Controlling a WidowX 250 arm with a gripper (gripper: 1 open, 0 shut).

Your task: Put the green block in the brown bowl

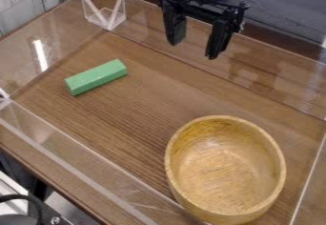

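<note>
The green block (97, 77) is a small bright green bar lying flat on the wooden table at the left. The brown bowl (227, 167) is a large round wooden bowl at the front right, with nothing inside it. My gripper (193, 35) hangs at the back centre, pointing down, its black fingers (171, 30) spread apart with nothing between them. It stands well to the right of and behind the block, and above the table surface.
A clear plastic wall (76, 162) rims the wooden table (140, 114) on all sides. A small clear stand (103, 12) sits at the back left corner. Bare wood lies between block and bowl.
</note>
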